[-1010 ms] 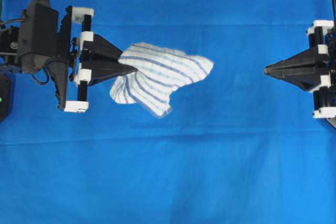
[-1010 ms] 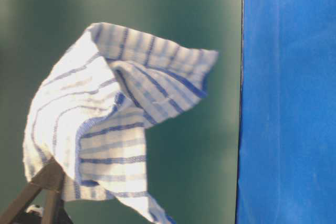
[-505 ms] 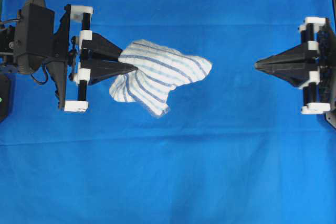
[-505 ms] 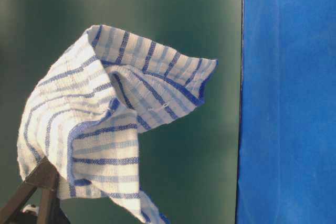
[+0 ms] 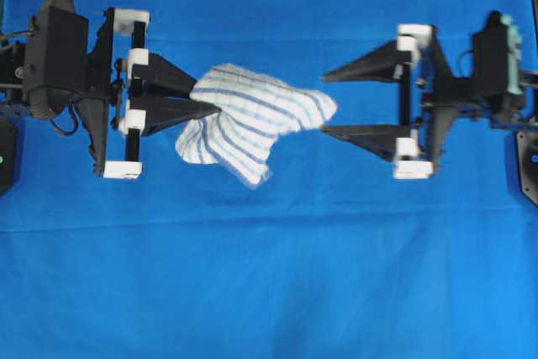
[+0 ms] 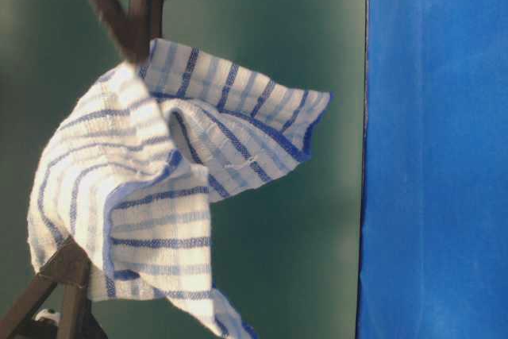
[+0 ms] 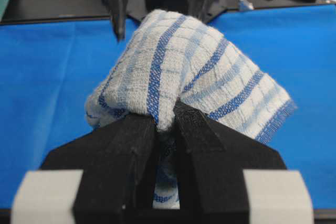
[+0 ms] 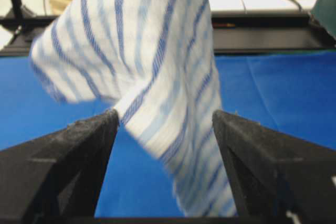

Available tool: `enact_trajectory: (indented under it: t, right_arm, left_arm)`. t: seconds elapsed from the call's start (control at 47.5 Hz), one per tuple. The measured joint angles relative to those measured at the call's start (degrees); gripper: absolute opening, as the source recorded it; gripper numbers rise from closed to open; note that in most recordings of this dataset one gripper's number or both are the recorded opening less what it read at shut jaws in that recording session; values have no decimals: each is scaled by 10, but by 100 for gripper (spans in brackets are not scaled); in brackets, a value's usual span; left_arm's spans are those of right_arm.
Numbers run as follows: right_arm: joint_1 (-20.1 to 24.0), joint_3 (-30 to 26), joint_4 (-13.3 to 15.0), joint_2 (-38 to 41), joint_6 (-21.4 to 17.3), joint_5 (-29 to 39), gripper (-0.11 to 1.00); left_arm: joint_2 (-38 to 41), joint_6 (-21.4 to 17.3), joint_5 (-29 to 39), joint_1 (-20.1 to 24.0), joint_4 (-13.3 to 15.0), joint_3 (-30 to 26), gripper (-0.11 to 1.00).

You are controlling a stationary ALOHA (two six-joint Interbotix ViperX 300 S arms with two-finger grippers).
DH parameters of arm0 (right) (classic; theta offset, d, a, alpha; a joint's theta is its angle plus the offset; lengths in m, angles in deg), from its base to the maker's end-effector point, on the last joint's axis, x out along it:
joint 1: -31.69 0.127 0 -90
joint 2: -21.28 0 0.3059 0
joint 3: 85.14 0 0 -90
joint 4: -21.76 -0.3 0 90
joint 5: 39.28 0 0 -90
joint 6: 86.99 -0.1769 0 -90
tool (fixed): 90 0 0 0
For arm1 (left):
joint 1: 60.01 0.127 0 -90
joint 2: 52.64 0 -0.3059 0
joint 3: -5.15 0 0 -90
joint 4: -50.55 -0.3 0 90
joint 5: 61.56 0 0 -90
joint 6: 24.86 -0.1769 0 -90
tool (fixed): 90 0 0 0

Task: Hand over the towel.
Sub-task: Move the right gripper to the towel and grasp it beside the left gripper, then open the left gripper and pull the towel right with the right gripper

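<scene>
Two grippers and one towel were over one blue sheet. At the left of the overhead frame, the left gripper had its jaws pressed together, pinching the left edge of the towel; the left wrist view showed the striped cloth bunched between the black fingers. The towel hung in mid-frame, held off the sheet, its free corner pointing right. At the right, the right gripper had its jaws spread wide, one fingertip above and one below that corner, just beside it; whether they touched it could not be told.
</scene>
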Motion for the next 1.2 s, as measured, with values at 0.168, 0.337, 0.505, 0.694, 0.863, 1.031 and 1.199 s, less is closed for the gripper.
enact_trajectory:
  t: [0.168,0.337,0.505,0.694,0.863,1.031,1.199]
  right_arm:
    - [0,-63,0,74,0,0,73]
    - [-1,-106,1,120,2,10,73]
    - [-2,-130,1,138,2,12,73]
    - [-2,-134,1,142,3,20,68]
    - [-2,-134,1,142,6,36,24]
    - [-2,-134,2,142,9,42,8]
    - [-2,-134,3,142,7,42,8]
  left_arm:
    - [-1,0,0,0,0,1,4]
    - [-1,0,0,0,1,0,4]
    - [0,1,0,0,1,1,4]
    - [-1,0,0,0,0,1,4]
    - [0,2,-1,0,1,0,4]
    - [0,2,-8,-1,1,1,4]
    - [0,6,-11,4,1,0,5]
